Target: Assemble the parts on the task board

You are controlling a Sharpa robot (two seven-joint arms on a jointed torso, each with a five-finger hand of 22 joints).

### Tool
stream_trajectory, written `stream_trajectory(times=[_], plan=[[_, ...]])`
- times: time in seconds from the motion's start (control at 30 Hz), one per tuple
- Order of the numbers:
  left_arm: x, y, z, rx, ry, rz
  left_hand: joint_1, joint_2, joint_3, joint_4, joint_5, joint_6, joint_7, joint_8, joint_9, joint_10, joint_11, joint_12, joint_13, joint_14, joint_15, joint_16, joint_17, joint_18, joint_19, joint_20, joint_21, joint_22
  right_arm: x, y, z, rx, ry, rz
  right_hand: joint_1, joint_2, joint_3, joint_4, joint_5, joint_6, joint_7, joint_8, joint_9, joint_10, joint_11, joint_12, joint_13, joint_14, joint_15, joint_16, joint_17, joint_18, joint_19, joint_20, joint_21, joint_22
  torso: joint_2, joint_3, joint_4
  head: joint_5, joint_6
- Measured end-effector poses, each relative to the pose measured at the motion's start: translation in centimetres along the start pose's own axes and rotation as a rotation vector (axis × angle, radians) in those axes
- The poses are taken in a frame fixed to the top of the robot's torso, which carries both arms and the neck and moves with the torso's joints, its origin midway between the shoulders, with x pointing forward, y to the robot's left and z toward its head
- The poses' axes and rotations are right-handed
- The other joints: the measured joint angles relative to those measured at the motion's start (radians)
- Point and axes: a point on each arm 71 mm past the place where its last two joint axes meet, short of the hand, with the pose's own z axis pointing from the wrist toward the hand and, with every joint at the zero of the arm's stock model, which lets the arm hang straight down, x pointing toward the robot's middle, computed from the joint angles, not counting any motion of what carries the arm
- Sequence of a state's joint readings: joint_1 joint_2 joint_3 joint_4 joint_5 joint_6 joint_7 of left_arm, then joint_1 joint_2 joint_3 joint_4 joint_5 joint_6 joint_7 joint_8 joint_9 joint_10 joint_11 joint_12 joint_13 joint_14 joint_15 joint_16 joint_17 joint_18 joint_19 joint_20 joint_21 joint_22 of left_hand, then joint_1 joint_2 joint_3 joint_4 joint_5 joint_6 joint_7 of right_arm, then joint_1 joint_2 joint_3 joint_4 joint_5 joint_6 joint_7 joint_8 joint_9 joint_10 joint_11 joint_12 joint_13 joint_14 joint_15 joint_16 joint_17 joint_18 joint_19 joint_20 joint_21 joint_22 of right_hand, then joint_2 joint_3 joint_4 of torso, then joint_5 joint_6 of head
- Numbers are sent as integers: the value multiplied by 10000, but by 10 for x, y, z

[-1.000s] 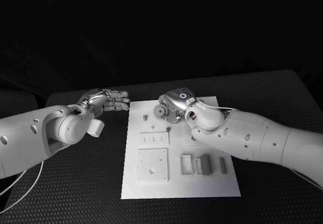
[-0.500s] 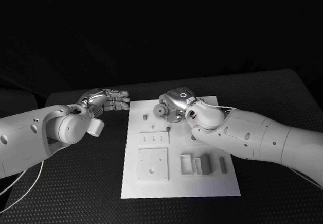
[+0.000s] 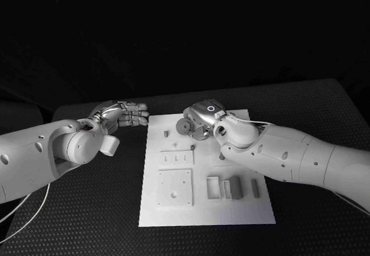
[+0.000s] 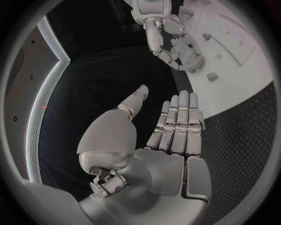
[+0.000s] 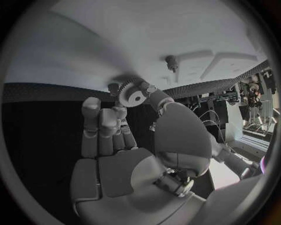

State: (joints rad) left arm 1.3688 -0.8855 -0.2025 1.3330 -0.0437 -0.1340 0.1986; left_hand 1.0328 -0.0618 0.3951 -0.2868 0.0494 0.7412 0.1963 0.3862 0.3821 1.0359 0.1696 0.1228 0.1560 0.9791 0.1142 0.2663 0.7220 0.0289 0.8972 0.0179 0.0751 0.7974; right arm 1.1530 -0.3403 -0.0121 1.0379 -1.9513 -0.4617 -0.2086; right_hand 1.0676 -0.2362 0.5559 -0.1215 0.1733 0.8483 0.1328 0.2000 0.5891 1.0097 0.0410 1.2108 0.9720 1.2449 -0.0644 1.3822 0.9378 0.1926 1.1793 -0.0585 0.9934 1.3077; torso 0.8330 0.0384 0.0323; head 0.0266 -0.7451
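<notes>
Right robot hand (image 3: 200, 120) pinches a small gear (image 5: 130, 94) at its fingertips, above the far end of the task board (image 3: 242, 209); we see the toothed wheel clearly in the right wrist view. Over the last second almost nothing has changed: this robot hand has only crept a shade, and the gear remains aloft, near a small peg (image 5: 171, 62) that stands on the board. We judge the placing of the gear not yet done, with the fine alignment ahead. Our left robot hand (image 3: 126, 114) hovers over the desk (image 3: 90, 229) just beside the board's far corner, fingers straight and together, thumb apart, holding nothing, exactly where it was.
</notes>
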Motion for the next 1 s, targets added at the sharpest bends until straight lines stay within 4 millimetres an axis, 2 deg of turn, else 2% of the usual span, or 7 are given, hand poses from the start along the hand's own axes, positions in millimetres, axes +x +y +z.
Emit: stream_trajectory(times=[1.0], plan=[[0, 0, 0, -1, -4, 2, 0, 0, 0, 0, 0, -37, -37, 0, 0, 0, 0, 0, 6, 0, 0, 0, 6, 0, 0, 0, 0, 1, 2, -4, -2, 105, 212, -59, 0, 0, 29, 28, 0, 2, 1, -28, -8, 0, 0, -7, 2, 0, 0, 0, 1, 1, -2, 34, 0, 0, -1, 0, 4, -12, -16]])
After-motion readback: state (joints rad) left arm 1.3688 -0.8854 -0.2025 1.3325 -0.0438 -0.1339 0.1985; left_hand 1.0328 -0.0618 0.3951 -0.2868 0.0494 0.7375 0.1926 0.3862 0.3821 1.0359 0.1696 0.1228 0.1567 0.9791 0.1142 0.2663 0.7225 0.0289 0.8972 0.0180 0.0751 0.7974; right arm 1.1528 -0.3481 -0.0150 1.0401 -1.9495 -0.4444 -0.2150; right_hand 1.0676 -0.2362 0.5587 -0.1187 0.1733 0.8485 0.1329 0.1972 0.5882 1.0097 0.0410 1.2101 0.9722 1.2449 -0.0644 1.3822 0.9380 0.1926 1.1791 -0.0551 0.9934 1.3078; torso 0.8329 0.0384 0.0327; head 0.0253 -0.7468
